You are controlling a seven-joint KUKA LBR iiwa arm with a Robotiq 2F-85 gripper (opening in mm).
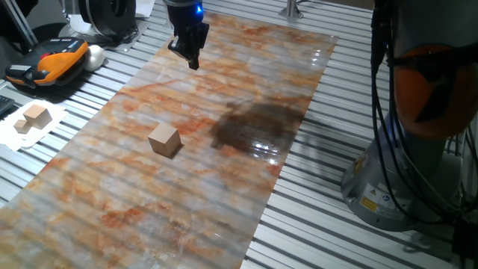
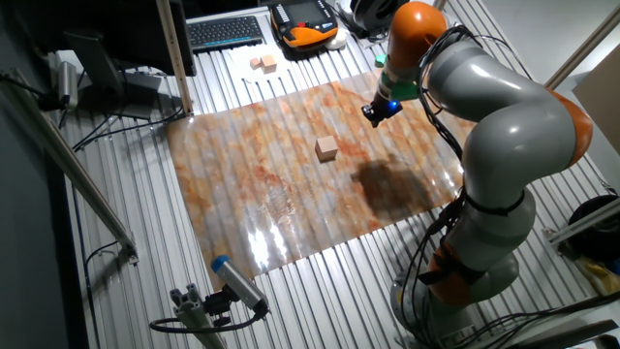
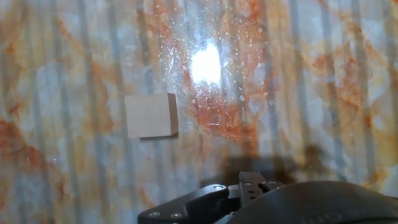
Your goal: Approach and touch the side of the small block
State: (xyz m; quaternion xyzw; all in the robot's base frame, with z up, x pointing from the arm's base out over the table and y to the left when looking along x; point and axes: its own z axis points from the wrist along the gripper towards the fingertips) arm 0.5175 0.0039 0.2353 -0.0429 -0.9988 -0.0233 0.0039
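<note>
The small block (image 1: 164,140) is a plain light-tan wooden cube on the marbled orange-grey sheet (image 1: 224,187). It also shows in the other fixed view (image 2: 326,148) and in the hand view (image 3: 151,115), left of centre. My gripper (image 1: 193,64) hangs above the far part of the sheet, well apart from the block, with its dark fingers drawn together and nothing between them. In the other fixed view the gripper (image 2: 375,112) is to the right of the block and beyond it. The hand view shows the gripper's fingers and body along the bottom edge.
Pale wooden blocks on white paper (image 1: 33,118) lie off the sheet at the left. An orange and black pendant (image 1: 48,60) lies behind them. A dark patch (image 1: 258,127) marks the sheet. The robot base (image 1: 418,164) stands at the right. A blue-tipped device is mounted on a post near the sheet's front.
</note>
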